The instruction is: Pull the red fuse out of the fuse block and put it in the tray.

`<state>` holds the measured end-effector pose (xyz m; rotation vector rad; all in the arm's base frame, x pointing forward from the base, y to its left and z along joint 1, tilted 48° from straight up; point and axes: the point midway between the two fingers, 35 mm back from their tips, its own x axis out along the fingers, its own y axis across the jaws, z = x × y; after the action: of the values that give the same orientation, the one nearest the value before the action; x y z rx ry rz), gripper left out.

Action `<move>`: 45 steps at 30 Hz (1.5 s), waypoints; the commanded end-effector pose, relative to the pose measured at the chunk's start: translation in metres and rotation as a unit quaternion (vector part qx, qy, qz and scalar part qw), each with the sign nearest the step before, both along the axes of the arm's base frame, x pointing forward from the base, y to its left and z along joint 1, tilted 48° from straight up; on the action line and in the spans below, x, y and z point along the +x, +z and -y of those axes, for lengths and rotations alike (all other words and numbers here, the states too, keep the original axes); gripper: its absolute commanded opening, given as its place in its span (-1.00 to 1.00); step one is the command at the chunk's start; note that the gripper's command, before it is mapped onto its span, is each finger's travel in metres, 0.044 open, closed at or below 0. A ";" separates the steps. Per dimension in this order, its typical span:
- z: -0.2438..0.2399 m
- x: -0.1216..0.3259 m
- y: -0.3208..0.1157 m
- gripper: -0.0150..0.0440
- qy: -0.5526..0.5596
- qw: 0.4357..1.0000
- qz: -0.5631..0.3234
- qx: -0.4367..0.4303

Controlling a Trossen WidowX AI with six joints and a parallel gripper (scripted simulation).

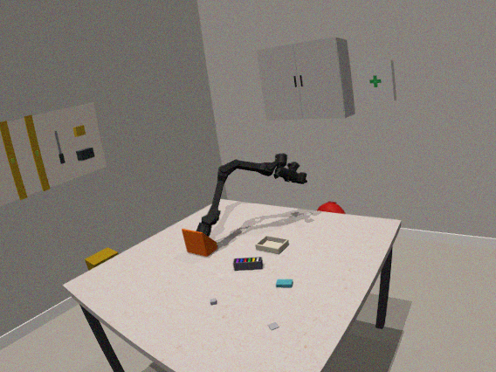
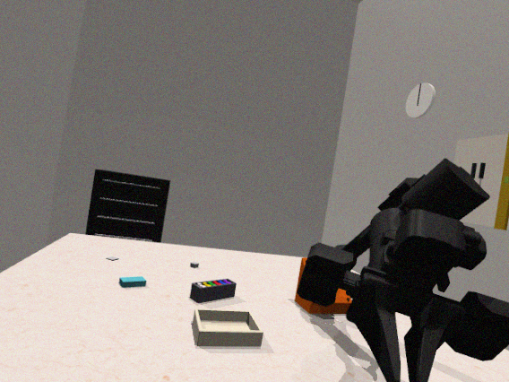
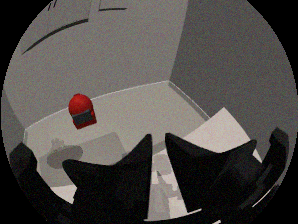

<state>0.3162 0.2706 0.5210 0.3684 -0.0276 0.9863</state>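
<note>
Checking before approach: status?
End effector partly open, empty, high above table. Red fuse seated in fuse block. Tray holds nothing. Path unobstructed.

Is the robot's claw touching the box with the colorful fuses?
Apart. The top view shows the gripper high in the air, far above and beyond the fuse block on the table.

Workshop: wall pegboard (image 1: 52, 150), first-aid cabinet (image 1: 375, 81)
</note>
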 end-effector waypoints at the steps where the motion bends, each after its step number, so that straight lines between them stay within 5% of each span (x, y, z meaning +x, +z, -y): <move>1: 0.013 0.048 -0.058 -0.27 -0.044 0.993 0.010 -0.109; 13: 0.089 0.131 -0.196 -0.27 -0.096 0.930 0.015 -0.355; 22: 0.172 0.151 -0.316 -0.27 -0.031 0.855 0.001 -0.517; 34: 0.273 0.106 -0.450 -0.27 0.137 0.786 0.007 -0.603; 45: 0.326 0.030 -0.521 -0.27 0.271 0.767 0.098 -0.573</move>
<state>0.3927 -0.0359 0.0361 -0.9227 0.6082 1.2423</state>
